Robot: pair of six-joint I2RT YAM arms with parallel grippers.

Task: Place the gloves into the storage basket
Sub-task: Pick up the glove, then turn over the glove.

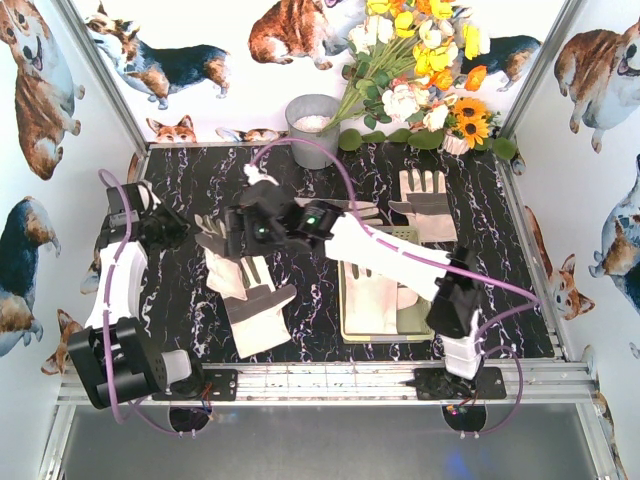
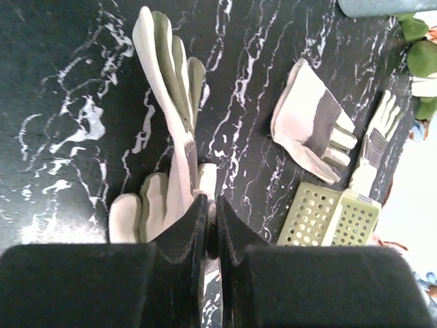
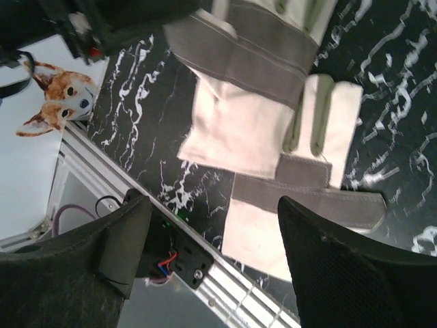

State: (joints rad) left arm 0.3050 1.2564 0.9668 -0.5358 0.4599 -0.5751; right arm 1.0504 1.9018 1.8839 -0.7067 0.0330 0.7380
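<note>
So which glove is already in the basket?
The cream glove lying flat inside the pale green basket, near the front right. It is the only one in there; all the others lie outside on the black table, except the one held in the left gripper.

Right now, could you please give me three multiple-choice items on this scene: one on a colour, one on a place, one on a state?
1. The storage basket is: A red; B pale yellow-green; C blue.
2. The grey bucket stands: A in the basket; B at the far edge; C at the near edge.
3. The right gripper is: A open; B shut tight; C out of view.
Answers: B, its slotted wall shows that colour; B, it stands next to the flowers; A, its fingers stand wide apart.
</note>
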